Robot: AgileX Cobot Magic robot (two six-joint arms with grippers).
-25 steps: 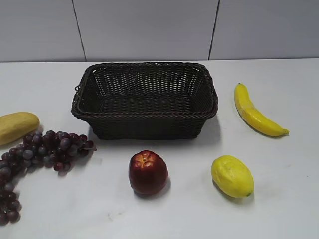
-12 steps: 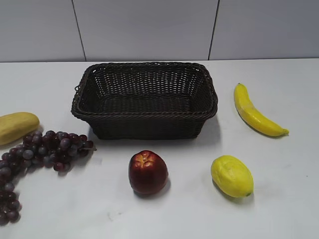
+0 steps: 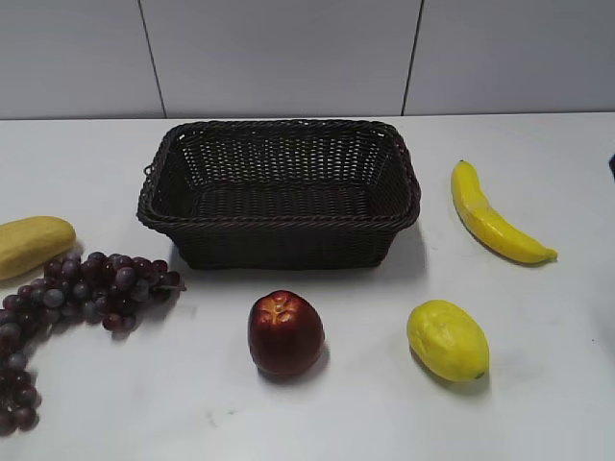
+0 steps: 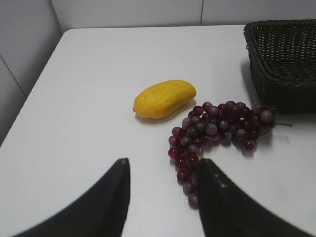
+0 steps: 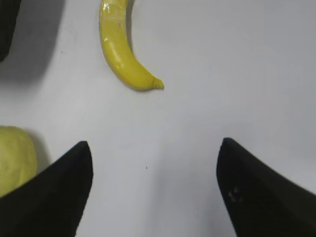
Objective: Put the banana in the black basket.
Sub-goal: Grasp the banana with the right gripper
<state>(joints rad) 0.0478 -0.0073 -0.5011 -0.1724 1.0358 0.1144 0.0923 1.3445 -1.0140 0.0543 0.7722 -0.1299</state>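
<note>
**Change record: exterior view, right edge**

One item new since the earlier pictures: a small dark shape (image 3: 612,165) now shows at the far right edge, level with the upper end of the banana (image 3: 490,223) and well apart from it. Too little of it is visible to tell what it is. No other difference shows between the earlier pictures and this one.

You have a black basket (image 3: 279,192) of rough woven wicker, a glossy smooth banana (image 3: 492,221), a shiny apple (image 3: 285,332), a matt white table (image 3: 538,384).
</note>
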